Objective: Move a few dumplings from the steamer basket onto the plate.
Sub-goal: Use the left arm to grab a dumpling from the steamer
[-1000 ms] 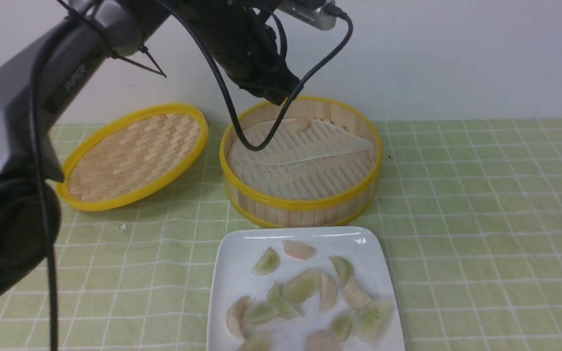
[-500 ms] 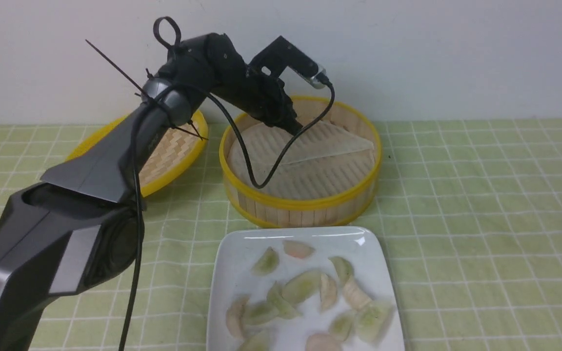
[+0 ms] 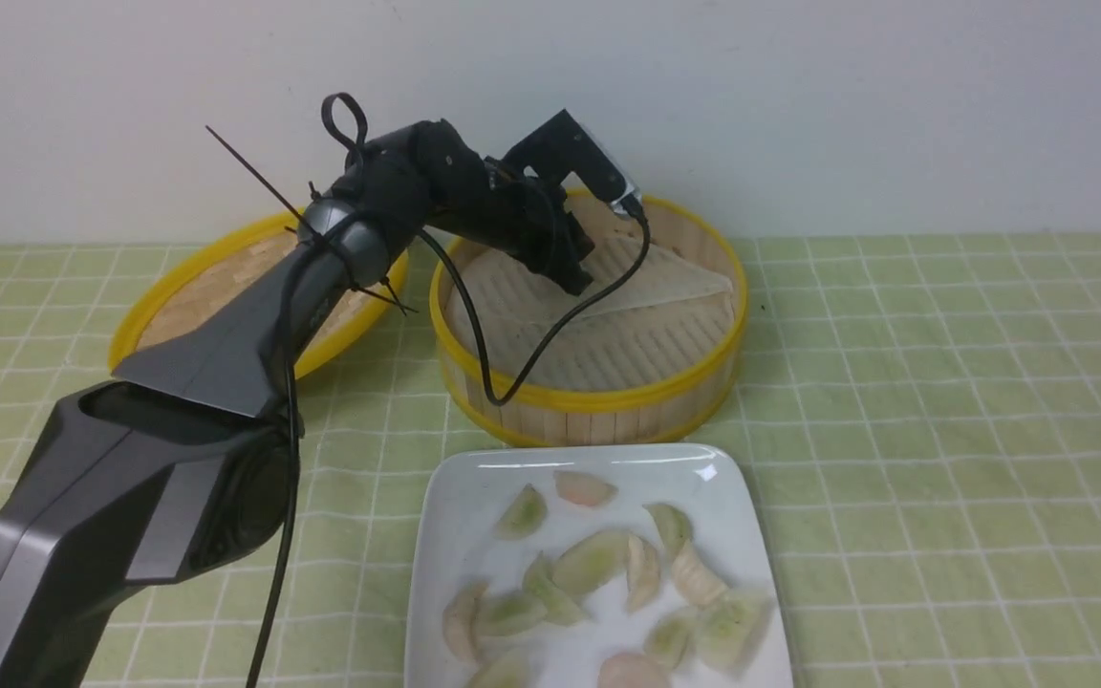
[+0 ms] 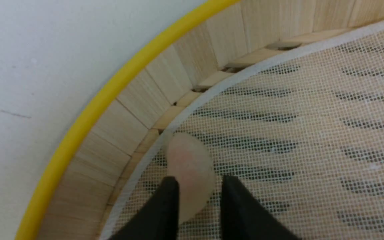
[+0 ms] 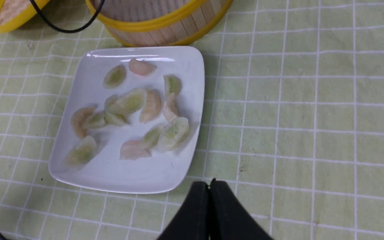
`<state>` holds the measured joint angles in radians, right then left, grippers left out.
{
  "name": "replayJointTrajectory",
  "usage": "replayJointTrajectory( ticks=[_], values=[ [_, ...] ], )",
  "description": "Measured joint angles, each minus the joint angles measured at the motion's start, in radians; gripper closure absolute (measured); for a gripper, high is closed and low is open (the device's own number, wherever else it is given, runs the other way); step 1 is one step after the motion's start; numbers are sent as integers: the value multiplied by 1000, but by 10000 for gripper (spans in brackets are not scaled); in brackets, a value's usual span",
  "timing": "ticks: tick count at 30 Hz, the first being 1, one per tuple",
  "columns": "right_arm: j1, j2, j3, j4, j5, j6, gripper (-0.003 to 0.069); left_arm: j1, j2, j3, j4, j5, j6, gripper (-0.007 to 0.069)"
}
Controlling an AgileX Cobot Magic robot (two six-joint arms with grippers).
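The steamer basket [image 3: 598, 399] stands mid-table with a whitish liner [image 3: 651, 287]. My left gripper [image 3: 581, 282] reaches down into its far left part. In the left wrist view this gripper [image 4: 197, 180] is open, its fingers on either side of one pinkish dumpling [image 4: 188, 158] lying on the mesh liner near the basket wall [image 4: 135, 110]. One finger touches the dumpling, the other stands slightly apart. The white plate [image 3: 469, 497] in front of the basket holds several dumplings [image 3: 593, 562]. My right gripper [image 5: 209, 182] is shut and empty above the cloth beside the plate [image 5: 135, 178].
The shallow woven lid [image 3: 192, 301] lies left of the basket, partly behind my left arm. A black cable [image 3: 503, 387] hangs from the left wrist over the basket's front rim. A green checked cloth [image 3: 942, 430] covers the table. A white wall stands behind.
My left arm has dropped and swung down, bringing its gripper from above the basket's back rim into the basket, near the liner. The plate and its dumplings have not moved.
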<state>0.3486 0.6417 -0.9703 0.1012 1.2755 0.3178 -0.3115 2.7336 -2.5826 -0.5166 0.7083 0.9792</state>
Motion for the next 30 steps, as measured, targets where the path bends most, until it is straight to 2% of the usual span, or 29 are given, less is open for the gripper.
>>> replayJointTrajectory(
  ticks=[4, 6, 11, 13, 17, 18, 22, 30],
  values=[
    [0, 0, 0, 0, 0, 19, 673, 0, 16, 0, -2, -43, 3, 266],
    [0, 0, 0, 0, 0, 25, 673, 0, 26, -1, -7, -65, 3, 223],
    [0, 0, 0, 14, 0, 35, 673, 0, 41, -3, -32, -106, 3, 190],
    [0, 0, 0, 26, 0, 47, 673, 1, 47, -5, -40, -115, 2, 244],
    [0, 0, 0, 34, 0, 49, 673, 0, 48, -5, -46, -112, 1, 489],
    [0, 0, 0, 37, 0, 49, 673, 0, 48, -5, -46, -111, 1, 514],
    [0, 0, 0, 37, 0, 49, 673, 0, 35, -3, -36, -87, -13, 501],
    [0, 0, 0, 41, 0, 48, 673, 4, -143, 0, 29, 89, -95, 502]
  ],
)
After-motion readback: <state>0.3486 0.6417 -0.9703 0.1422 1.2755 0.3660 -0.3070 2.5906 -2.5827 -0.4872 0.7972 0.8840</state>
